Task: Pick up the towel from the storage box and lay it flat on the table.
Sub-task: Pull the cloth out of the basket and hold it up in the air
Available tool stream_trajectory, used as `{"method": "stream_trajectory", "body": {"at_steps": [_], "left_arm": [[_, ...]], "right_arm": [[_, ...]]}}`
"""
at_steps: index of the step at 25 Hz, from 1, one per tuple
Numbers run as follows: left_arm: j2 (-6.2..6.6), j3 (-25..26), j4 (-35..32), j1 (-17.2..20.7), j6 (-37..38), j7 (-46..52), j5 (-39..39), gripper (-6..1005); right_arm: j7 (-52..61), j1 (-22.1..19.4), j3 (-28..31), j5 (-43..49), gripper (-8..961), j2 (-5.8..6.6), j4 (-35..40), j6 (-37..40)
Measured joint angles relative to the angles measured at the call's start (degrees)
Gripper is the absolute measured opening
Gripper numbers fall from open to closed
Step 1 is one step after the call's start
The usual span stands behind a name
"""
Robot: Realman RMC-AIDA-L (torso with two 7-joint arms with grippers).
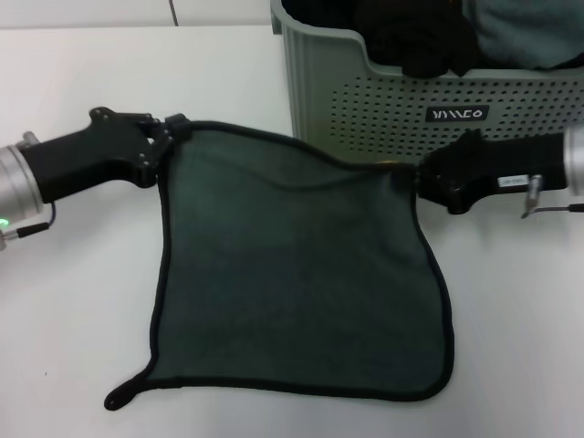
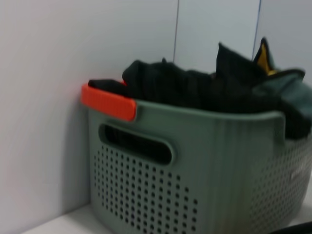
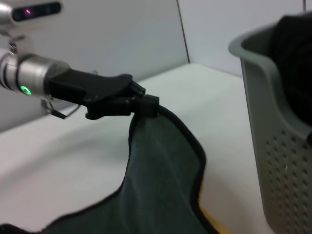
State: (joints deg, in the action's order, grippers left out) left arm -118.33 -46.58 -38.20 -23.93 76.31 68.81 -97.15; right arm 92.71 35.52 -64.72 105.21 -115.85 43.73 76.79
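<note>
The towel (image 1: 297,274) hangs spread between both arms, just in front of the storage box (image 1: 365,82), its near edge resting on the white desk (image 1: 73,347). The left hand (image 1: 164,137) pinches its far-left corner; the right hand (image 1: 422,178) pinches its far-right corner

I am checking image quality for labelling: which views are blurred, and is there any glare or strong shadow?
Head view: even light, towel and both grippers sharp, only a faint shadow on the table. Left wrist view: storage box soft and blurred. Right wrist view: left gripper fairly clear, near towel edge soft; no glare anywhere.
</note>
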Motion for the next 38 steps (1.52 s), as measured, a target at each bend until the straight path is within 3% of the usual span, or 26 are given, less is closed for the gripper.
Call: {"method": "stream_trajectory", "body": {"at_steps": [5, 23, 38], "left_arm": [[-1.4, 0.0, 1.5, -0.4, -3.9, -3.8, -1.1, 14], [-1.48, 0.5, 5.0, -0.8, -7.6, -8.7, 2.9, 22], [-1.46, 0.3, 6.2, -0.9, -7.6, -10.4, 2.7, 41]], "right_arm": [[2.0, 0.1, -5.6, -0.4, 12, -0.29, -0.1, -6.8], [5.0, -0.3, -12.8, -5.1, 13, -0.35, -0.8, -17.0], [5.6, -1.2, -12.7, -9.7, 13, -0.28, -1.6, -19.0]]}}
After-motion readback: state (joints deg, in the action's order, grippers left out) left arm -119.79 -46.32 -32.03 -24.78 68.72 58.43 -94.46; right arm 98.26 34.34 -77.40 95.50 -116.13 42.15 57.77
